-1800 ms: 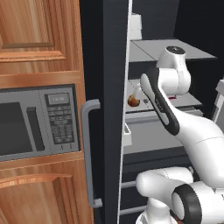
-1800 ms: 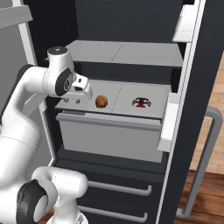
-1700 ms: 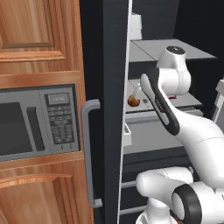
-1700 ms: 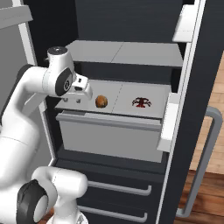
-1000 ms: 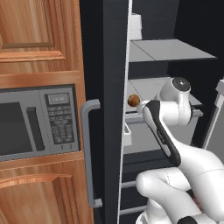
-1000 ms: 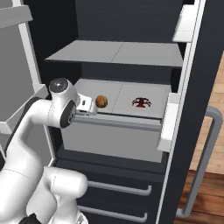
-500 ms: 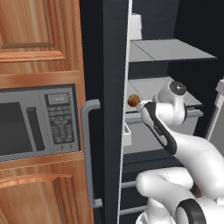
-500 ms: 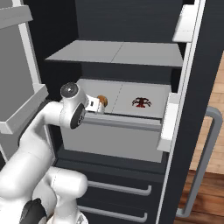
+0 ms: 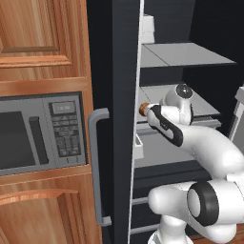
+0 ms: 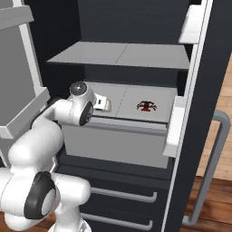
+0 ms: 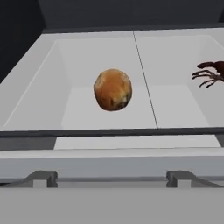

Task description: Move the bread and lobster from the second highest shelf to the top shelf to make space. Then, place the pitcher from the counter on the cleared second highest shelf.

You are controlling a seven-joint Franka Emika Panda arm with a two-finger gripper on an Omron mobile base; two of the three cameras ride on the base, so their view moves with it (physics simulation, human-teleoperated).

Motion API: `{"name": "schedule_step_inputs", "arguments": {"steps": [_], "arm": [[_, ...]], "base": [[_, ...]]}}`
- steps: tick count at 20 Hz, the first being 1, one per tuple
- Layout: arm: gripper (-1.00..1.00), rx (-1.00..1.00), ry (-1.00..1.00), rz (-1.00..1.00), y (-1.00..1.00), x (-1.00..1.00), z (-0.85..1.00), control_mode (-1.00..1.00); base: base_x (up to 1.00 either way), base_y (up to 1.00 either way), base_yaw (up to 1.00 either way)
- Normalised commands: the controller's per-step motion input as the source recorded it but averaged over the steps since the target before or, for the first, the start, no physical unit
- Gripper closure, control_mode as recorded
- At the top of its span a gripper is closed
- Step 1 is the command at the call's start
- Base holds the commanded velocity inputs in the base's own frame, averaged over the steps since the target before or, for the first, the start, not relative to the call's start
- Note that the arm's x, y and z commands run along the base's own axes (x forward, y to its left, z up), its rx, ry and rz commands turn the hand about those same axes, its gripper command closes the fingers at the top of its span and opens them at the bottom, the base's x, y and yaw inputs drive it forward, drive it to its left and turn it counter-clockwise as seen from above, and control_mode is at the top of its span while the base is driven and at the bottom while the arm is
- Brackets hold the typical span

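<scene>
End effector (image 10: 107, 105), jaws spread wide and empty, points into the fridge at the level of the second highest shelf (image 10: 131, 97). On that shelf, left to right: bread (image 11: 113, 89), then lobster (image 10: 147, 106), well apart, below the top shelf (image 10: 122, 55).

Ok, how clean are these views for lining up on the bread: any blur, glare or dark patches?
Hand view: soft but evenly lit, bread clear, lobster cut by the frame edge. Left base view: gripper hides most of the bread. Right base view: sharp, no glare.
</scene>
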Motion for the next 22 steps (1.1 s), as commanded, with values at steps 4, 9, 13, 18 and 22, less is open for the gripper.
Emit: {"name": "schedule_step_inputs", "arguments": {"steps": [4, 9, 13, 18, 22], "arm": [[-1.00, 0.00, 0.00, 0.00, 0.00, 0.53, -0.14, -1.00], [-1.00, 0.00, 0.00, 0.00, 0.00, 0.50, -0.18, -1.00], [-1.00, 0.00, 0.00, 0.00, 0.00, 0.50, -0.28, -1.00], [-1.00, 0.00, 0.00, 0.00, 0.00, 0.48, -0.29, -1.00], [-1.00, 0.00, 0.00, 0.00, 0.00, 0.47, -0.22, -1.00]], "base": [[0.00, 0.00, 0.00], [0.00, 0.00, 0.00], [0.00, 0.00, 0.00], [0.00, 0.00, 0.00], [0.00, 0.00, 0.00]]}}
